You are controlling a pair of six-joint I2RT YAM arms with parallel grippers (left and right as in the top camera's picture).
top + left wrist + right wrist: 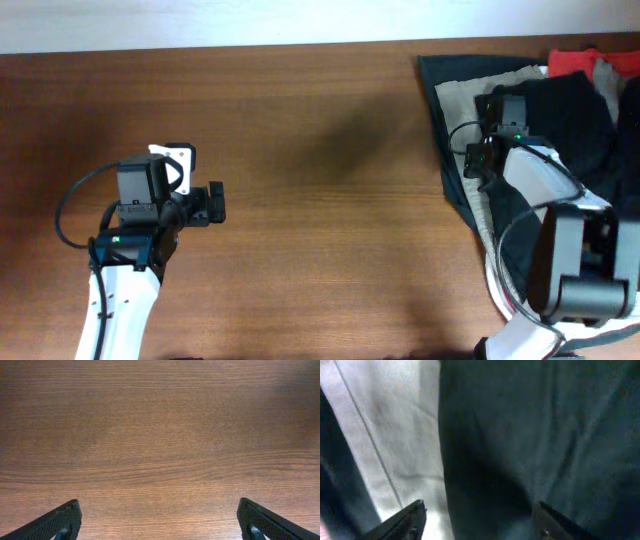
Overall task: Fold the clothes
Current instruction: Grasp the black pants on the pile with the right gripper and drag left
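so the right end effector (479, 512) hangs jaws-apart over the black shorts (530, 430) in the pile (520, 90) at the counter (320, 220) edge, probably lining up a grab, while the left end effector (159, 510) idles spread wide mid-counter

2 grippers: left gripper (215, 203), right gripper (497, 104). 1 table (330, 230). 1 black shorts (572, 112), 1 beige garment (468, 93), 1 red garment (574, 61).

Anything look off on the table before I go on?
Yes: the black shorts lie rumpled in an overlapping heap at the right edge of the table, over a beige garment, with a red garment behind. Nothing is spread flat. The right gripper hangs open over the heap; the left gripper, open, over bare wood.
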